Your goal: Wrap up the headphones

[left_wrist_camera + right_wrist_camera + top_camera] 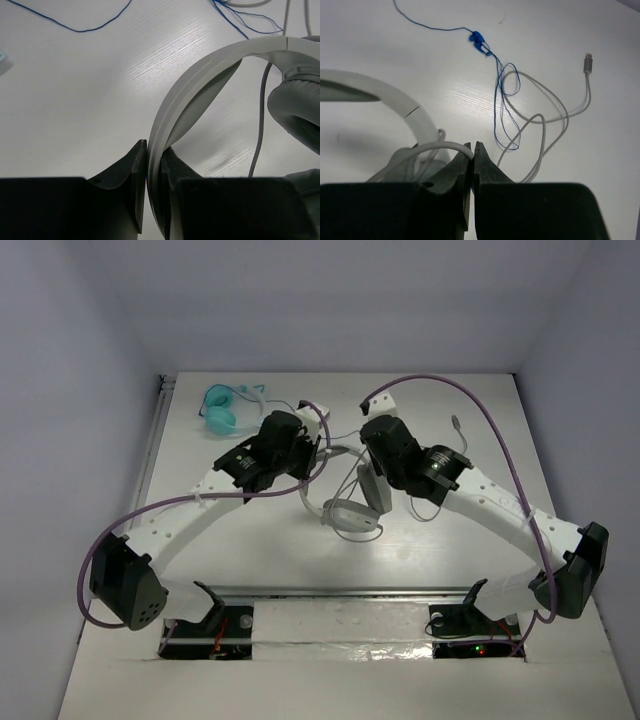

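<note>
The white over-ear headphones hang in the air above mid-table, between both arms. My left gripper is shut on their wide headband, which runs between the jaws in the left wrist view; a padded earcup shows at right. My right gripper is shut on the thin grey cable, which arcs left from the jaw tips toward the headband. The rest of the cable loops loose on the table and ends in a plug.
The smaller teal headphones sit at the back left. Their thin blue cable trails across the table and crosses the grey cable's loops; it also shows in the left wrist view. Walls close the table at back and sides.
</note>
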